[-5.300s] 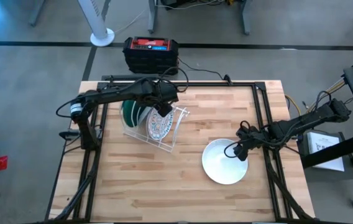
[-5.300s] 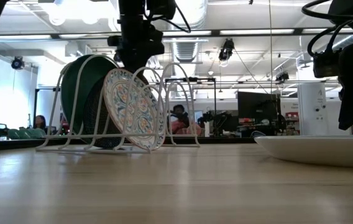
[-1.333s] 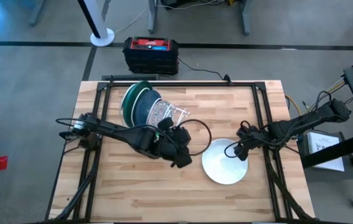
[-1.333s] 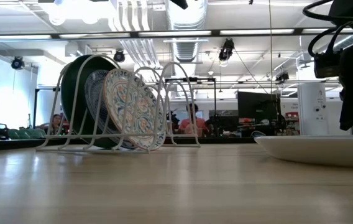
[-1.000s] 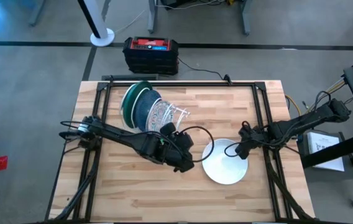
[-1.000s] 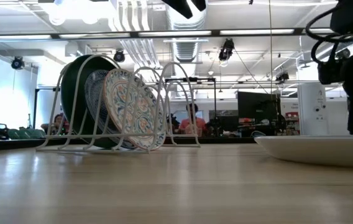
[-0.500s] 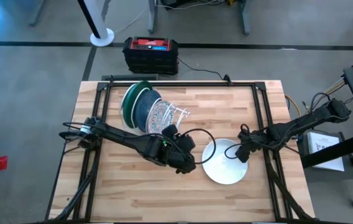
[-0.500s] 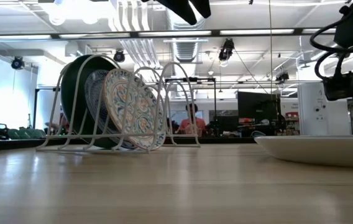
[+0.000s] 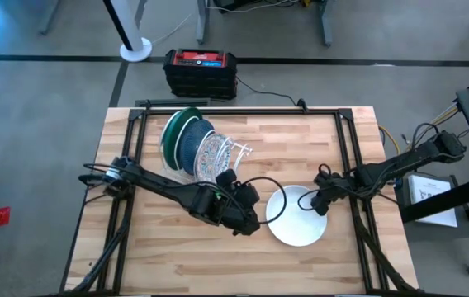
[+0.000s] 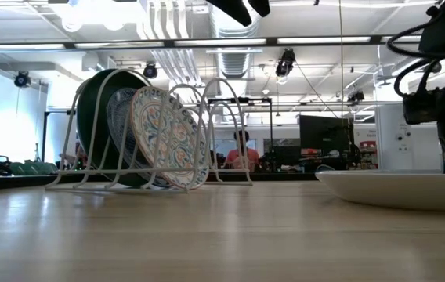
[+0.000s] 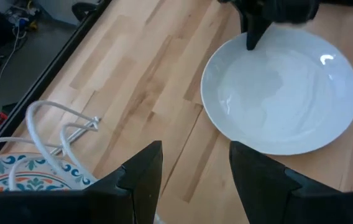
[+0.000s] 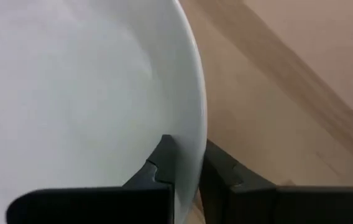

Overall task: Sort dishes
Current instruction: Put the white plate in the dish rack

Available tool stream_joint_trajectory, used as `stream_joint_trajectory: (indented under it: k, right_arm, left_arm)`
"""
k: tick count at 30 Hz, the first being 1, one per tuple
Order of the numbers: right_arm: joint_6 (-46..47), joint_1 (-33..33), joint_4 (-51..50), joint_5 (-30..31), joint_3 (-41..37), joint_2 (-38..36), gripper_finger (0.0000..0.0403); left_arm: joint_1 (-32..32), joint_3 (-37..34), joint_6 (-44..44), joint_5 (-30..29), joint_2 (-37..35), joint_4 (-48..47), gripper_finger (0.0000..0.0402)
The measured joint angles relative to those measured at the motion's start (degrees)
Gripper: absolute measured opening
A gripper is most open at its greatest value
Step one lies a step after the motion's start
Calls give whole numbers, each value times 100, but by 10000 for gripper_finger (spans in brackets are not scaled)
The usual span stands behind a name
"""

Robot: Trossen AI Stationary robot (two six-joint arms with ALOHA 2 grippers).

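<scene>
Right gripper (image 9: 320, 204) pinches the rim of the white plate (image 9: 297, 215), its two fingers closed on either side of the edge, as the right wrist view shows with the rim sandwiched between them (image 12: 186, 165). That plate lies flat on the desk (image 9: 300, 140), toward three to four o'clock from the desk's middle, with the grip at its three o'clock edge. Left gripper (image 9: 255, 224) hovers just beside the plate's nine o'clock edge, fingers parted and empty (image 11: 192, 171).

Three dishes already stand on edge in the wire rack (image 9: 233, 157) at about eleven o'clock: the green plate (image 9: 168, 136), the teal-blue plate (image 9: 189, 142) and the floral plate (image 9: 211, 158), back to front in the low view. By that count the sorting looks mostly done; only the white plate is outside the rack, and free slots show beyond the floral plate (image 10: 168, 135).
</scene>
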Motion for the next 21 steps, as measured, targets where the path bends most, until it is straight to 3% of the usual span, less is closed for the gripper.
stream_joint_trajectory:
  k: [9,21]
  right_arm:
    - [-632,103,307,204,180,-142,15]
    - [-2003,1185,198,2004,1262,-120,2]
  left_arm:
    - [-125,-366,158,7,0,491,176]
    - [-180,-952,-297,580,0,1531,176]
